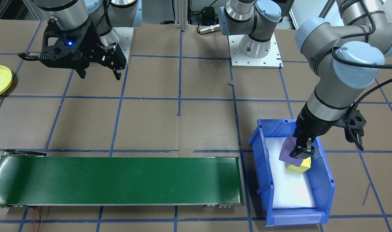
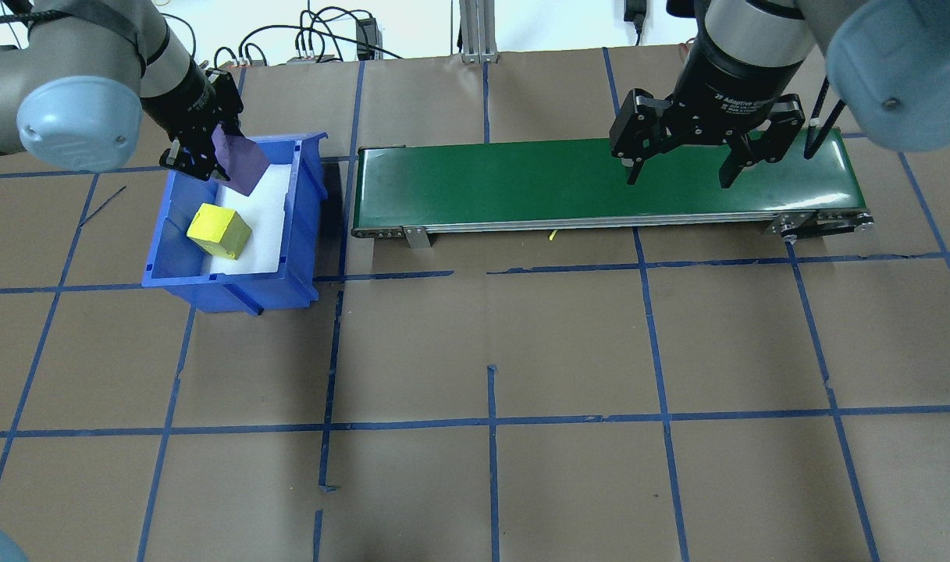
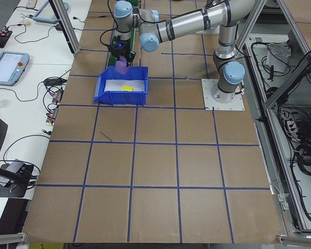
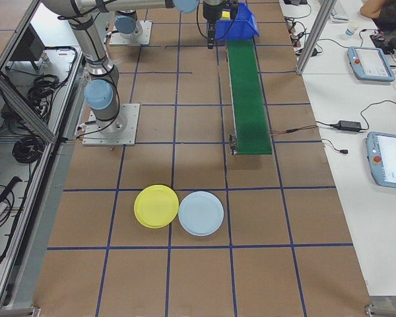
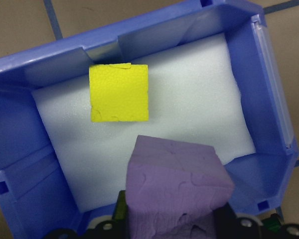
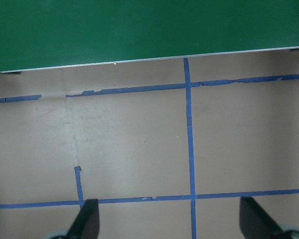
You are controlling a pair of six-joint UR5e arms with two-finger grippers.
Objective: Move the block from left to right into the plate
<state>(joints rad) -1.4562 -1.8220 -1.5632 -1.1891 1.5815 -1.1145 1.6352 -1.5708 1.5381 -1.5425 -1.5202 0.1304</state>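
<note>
The purple block [image 5: 177, 191] is clamped between the left fingers [image 1: 301, 150] and hangs tilted above the white foam liner of the blue bin [image 2: 307, 226], clear of the bin floor. It appears to have been picked for transfer, which is why it sits raised and not resting on the foam. Below and just beside the fingers a yellow block [image 5: 119, 92] lies on the foam, apart from the purple block, untouched.

Outward from the left fingers, the green conveyor [image 2: 599, 183] runs from just beside the bin toward the right arm. Judged from the layout, it serves as the link between the two sides: the left arm loads it, and the right arm unloads it.

The right fingers [image 2: 681, 173] are spread wide and hold nothing. They hover above the tabletop beside the conveyor, probably placed there to receive the block.

The yellow plate [image 4: 156, 206] lies on the tabletop well beyond the right fingers, touching a pale blue plate [image 4: 200, 213]. The block is not yet in the plate.
</note>
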